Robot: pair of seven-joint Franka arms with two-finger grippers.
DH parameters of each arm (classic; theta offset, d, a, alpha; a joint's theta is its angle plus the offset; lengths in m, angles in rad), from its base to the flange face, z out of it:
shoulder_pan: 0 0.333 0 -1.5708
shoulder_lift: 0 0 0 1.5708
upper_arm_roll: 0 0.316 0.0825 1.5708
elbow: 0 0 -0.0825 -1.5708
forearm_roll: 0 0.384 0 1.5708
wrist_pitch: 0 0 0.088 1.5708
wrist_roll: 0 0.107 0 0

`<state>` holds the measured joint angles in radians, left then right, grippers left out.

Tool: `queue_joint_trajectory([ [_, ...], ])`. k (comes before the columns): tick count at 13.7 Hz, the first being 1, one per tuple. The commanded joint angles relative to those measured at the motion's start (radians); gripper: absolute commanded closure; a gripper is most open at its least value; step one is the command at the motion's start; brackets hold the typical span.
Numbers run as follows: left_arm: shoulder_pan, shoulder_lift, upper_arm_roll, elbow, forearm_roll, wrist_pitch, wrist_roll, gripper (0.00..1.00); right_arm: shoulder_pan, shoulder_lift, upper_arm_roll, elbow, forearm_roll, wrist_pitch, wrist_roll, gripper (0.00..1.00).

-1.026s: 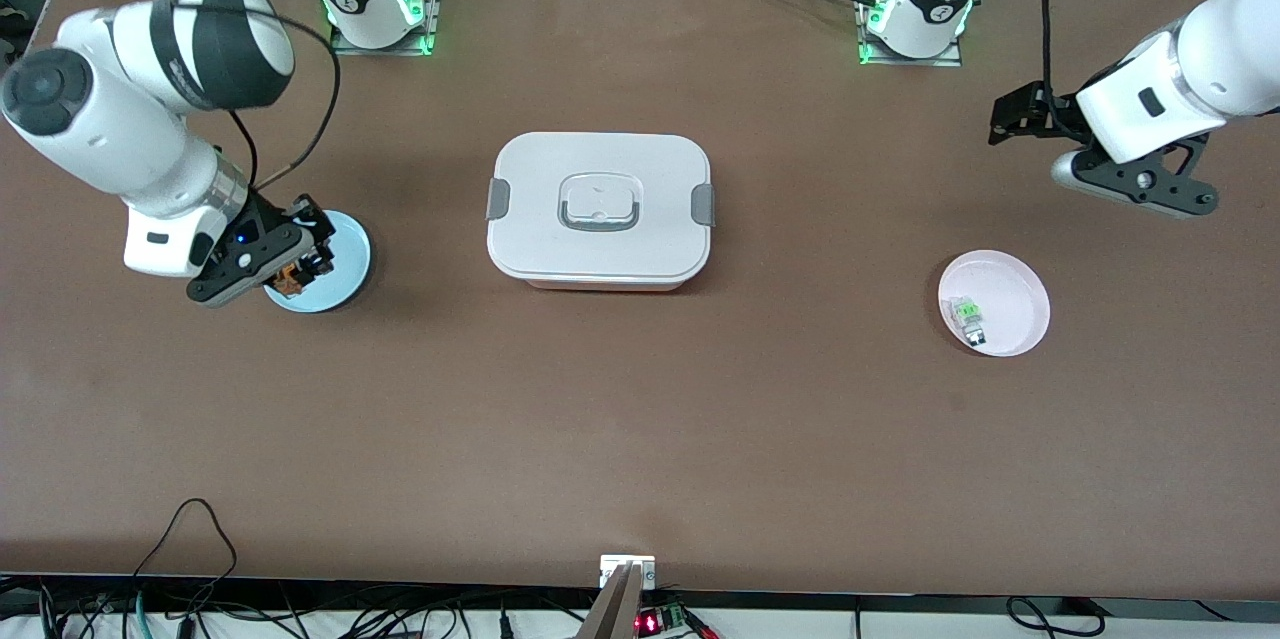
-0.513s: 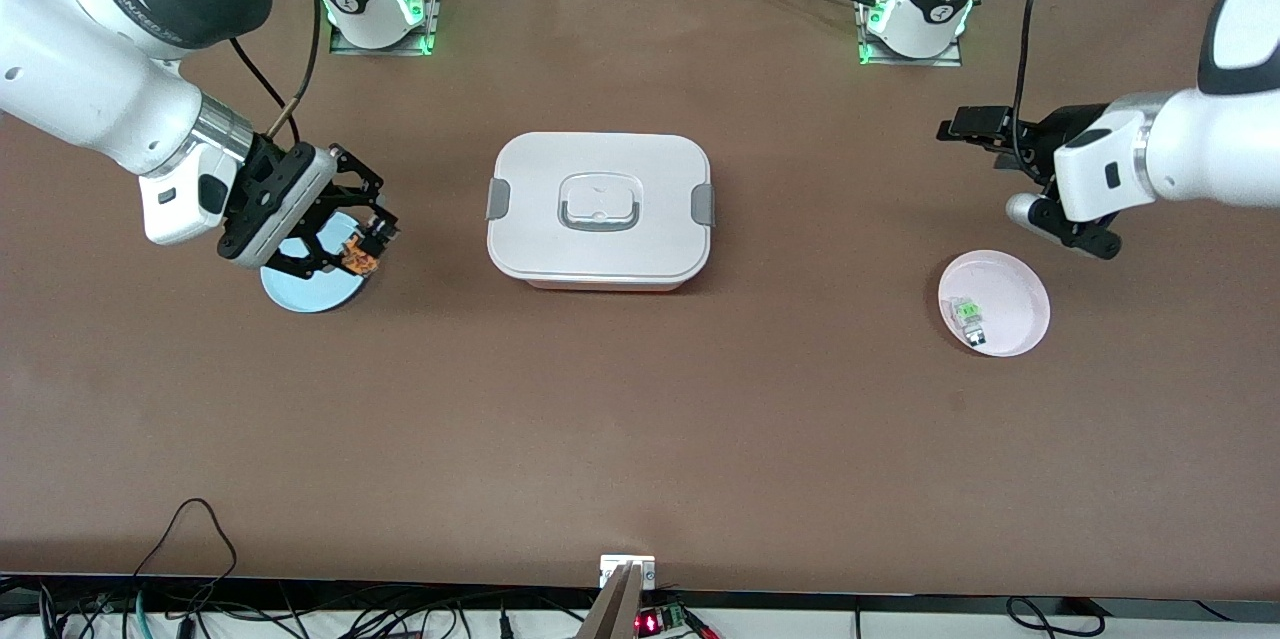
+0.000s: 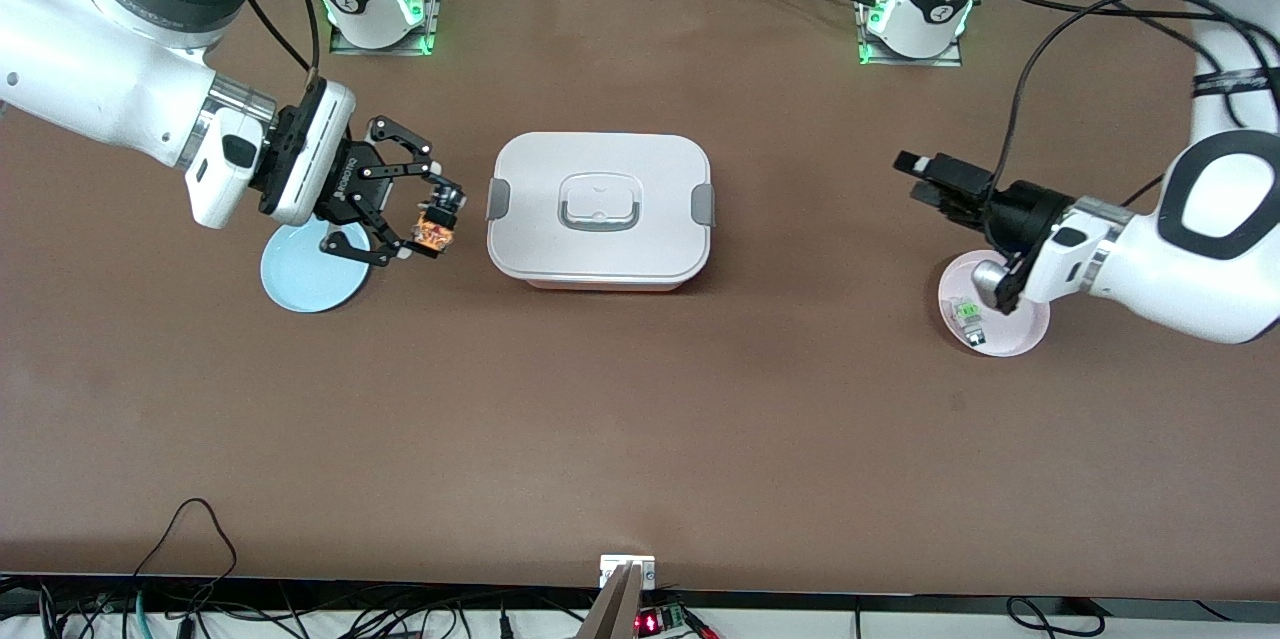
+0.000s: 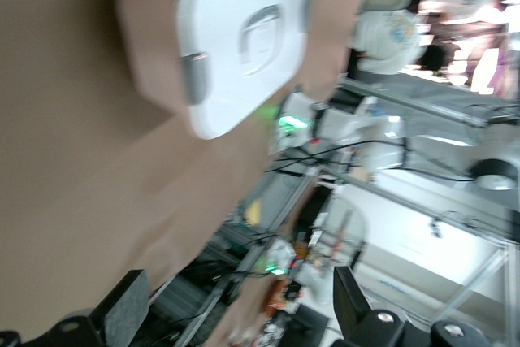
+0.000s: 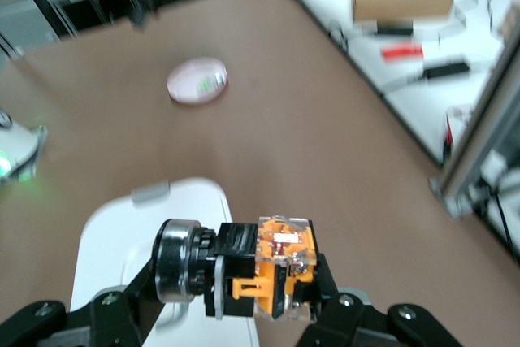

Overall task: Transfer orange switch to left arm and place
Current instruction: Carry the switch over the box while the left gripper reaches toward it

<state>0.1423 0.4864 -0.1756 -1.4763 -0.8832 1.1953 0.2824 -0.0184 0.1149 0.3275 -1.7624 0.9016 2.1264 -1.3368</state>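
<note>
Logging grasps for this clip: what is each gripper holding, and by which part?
The right gripper pinches the orange switch by its two opposite sides. The left gripper is open, holding nothing.

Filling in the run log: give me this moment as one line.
right gripper: shut on orange switch, in the air beside box | left gripper: open, above table near pink plate

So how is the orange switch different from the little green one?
The orange switch is orange and black; the green switch is green and clear. The orange switch is up in the air, pinched in the right gripper beside the white box, while the green switch lies in the pink dish. The right gripper is shut on the orange one; the left gripper is open and holds nothing. Both switches are tiny blocks.
</note>
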Motion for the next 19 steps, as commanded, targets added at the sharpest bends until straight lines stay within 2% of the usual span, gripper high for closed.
queue_joint_trajectory([
  [1, -0.046, -0.019, -0.002, -0.053, -0.127, 0.091, -0.021, 0.00, 0.014, 0.025, 0.010, 0.021, 0.201, 0.041, -0.175, 0.59],
  [2, -0.062, -0.019, -0.002, -0.061, -0.194, 0.128, -0.070, 0.00, 0.015, 0.029, 0.010, 0.020, 0.283, 0.055, -0.235, 0.59],
  [3, -0.070, -0.019, -0.002, -0.065, -0.265, 0.150, -0.142, 0.00, 0.021, 0.029, 0.010, 0.020, 0.319, 0.056, -0.275, 0.59],
  [5, -0.081, -0.019, -0.004, -0.064, -0.374, 0.207, -0.262, 0.00, 0.034, 0.037, 0.010, 0.020, 0.330, 0.061, -0.344, 0.59],
  [7, -0.119, -0.019, -0.004, -0.065, -0.413, 0.291, -0.255, 0.00, 0.078, 0.051, 0.010, 0.020, 0.379, 0.092, -0.415, 0.59],
  [10, -0.176, -0.026, -0.010, -0.059, -0.569, 0.322, -0.138, 0.00, 0.123, 0.087, 0.010, 0.015, 0.437, 0.102, -0.473, 0.58],
  [13, -0.198, -0.028, -0.045, -0.068, -0.627, 0.461, 0.070, 0.00, 0.153, 0.140, 0.011, 0.015, 0.531, 0.104, -0.574, 0.58],
  [15, -0.201, -0.023, -0.059, -0.076, -0.651, 0.554, 0.197, 0.00, 0.172, 0.149, 0.010, 0.020, 0.542, 0.115, -0.581, 0.58],
  [17, -0.201, -0.020, -0.111, -0.126, -0.753, 0.657, 0.337, 0.00, 0.195, 0.160, 0.011, 0.021, 0.563, 0.128, -0.590, 0.58],
  [19, -0.202, -0.020, -0.137, -0.179, -0.819, 0.681, 0.437, 0.00, 0.207, 0.161, 0.030, 0.021, 0.597, 0.167, -0.605, 0.58],
])
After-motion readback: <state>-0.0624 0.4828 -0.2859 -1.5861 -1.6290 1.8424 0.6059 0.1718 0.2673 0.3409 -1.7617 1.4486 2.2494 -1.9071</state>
